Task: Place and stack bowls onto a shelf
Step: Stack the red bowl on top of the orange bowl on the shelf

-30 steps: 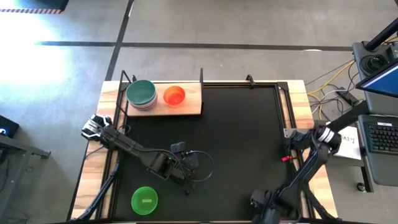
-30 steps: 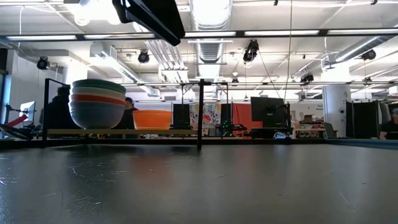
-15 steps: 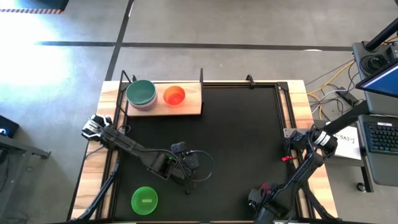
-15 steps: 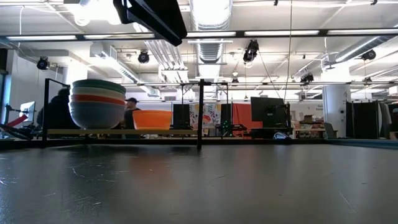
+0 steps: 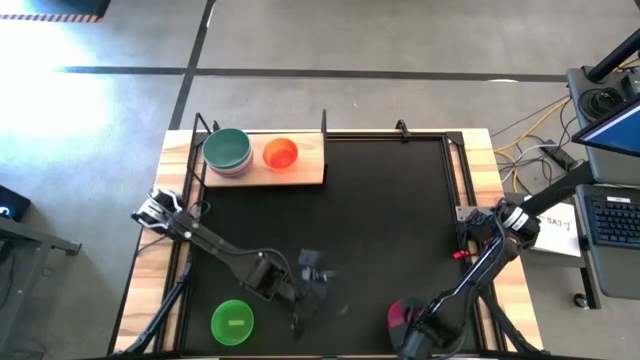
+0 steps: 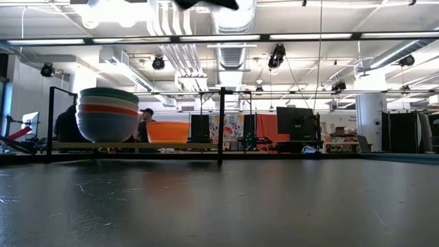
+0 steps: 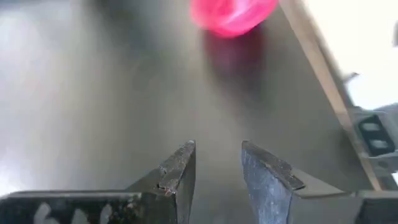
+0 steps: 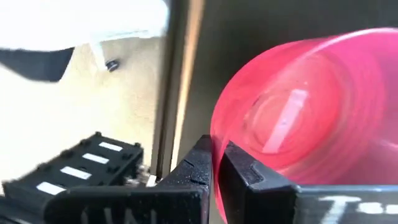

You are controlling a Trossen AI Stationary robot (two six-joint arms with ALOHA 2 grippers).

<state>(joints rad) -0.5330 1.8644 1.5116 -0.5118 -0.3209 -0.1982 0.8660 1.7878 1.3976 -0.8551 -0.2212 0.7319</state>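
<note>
The light-wood shelf (image 5: 305,172) stands at the table's far left. It carries a stack of larger bowls with a teal one on top (image 5: 227,150) and, beside it, an orange bowl (image 5: 280,154); the low view shows the stack (image 6: 108,115) and the orange bowl (image 6: 168,132) too. A green bowl (image 5: 232,322) rests on the mat near the front left. My right gripper (image 8: 216,165) is shut on a magenta bowl (image 5: 401,316) at the near edge. My left gripper (image 7: 217,168) hovers open over the mat's middle front, holding nothing. My right gripper pinches the magenta bowl's rim (image 8: 215,144) between its two fingers, one finger (image 8: 244,169) inside the bowl and one (image 8: 198,163) outside. The bowl's inside faces the wrist camera. Whether the bowl is clear of the mat I cannot tell.
The black mat (image 5: 390,210) covers most of the table, with open room at its middle and right. The shelf's thin black uprights (image 6: 221,123) rise at its ends. A laptop and cables (image 5: 610,215) lie past the table's right edge. People stand in the room behind.
My right gripper has shut on the magenta bowl's rim, and the bowl has come into sight to the left of that arm. My left arm has swung toward the table's near edge and to the right, its gripper staying open.
</note>
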